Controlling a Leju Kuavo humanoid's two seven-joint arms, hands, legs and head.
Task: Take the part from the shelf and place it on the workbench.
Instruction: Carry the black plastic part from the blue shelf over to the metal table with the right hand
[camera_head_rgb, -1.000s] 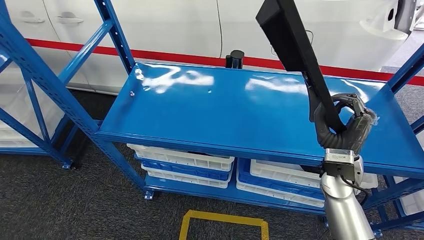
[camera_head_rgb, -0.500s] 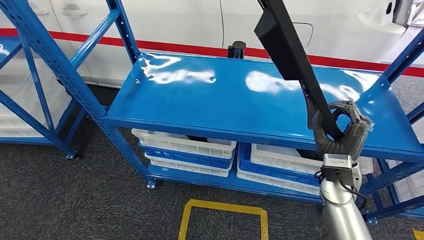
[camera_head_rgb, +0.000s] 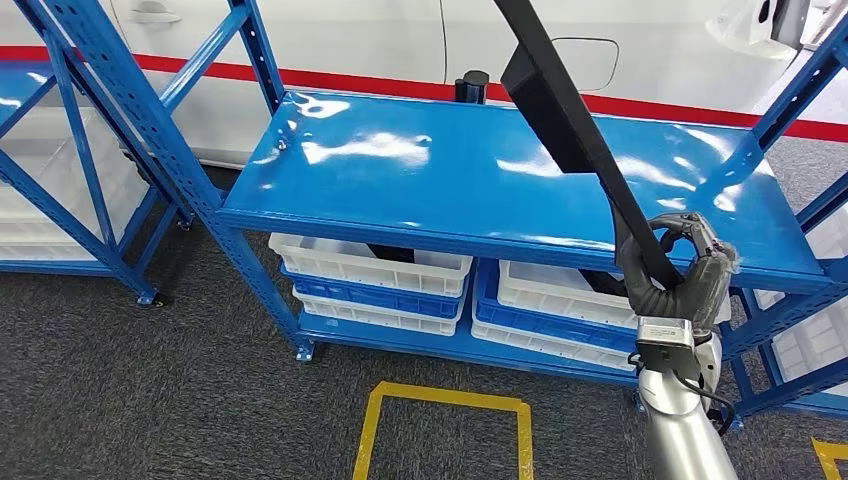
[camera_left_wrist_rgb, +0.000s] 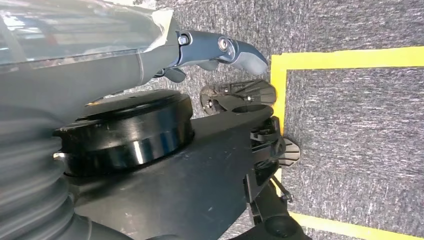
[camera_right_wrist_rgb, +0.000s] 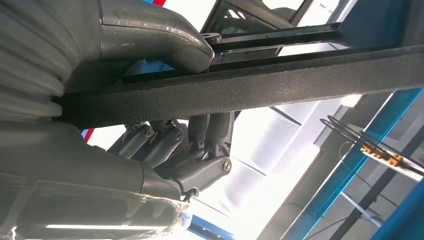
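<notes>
The part (camera_head_rgb: 570, 120) is a long black bar with a wider flat section near its upper end. My right hand (camera_head_rgb: 680, 268) grips its lower end, and the bar slants up and to the left over the blue shelf (camera_head_rgb: 420, 170). The hand sits at the shelf's front edge, near its right end. In the right wrist view the part (camera_right_wrist_rgb: 280, 85) crosses the picture, with the thumb (camera_right_wrist_rgb: 150, 35) on one side and the fingers (camera_right_wrist_rgb: 200, 150) wrapped round the other. My left hand (camera_left_wrist_rgb: 215, 50) hangs over the carpet with nothing in it.
White and blue bins (camera_head_rgb: 370, 270) fill the levels under the shelf. A yellow tape square (camera_head_rgb: 445, 425) marks the grey carpet in front. Another blue rack (camera_head_rgb: 70, 150) stands at the left. A white car (camera_head_rgb: 340, 40) and a black post (camera_head_rgb: 470, 85) stand behind the shelf.
The whole scene has shifted: the camera has drawn back from the shelf. My right hand, still gripping the part, has gone from over the shelf top to its front edge.
</notes>
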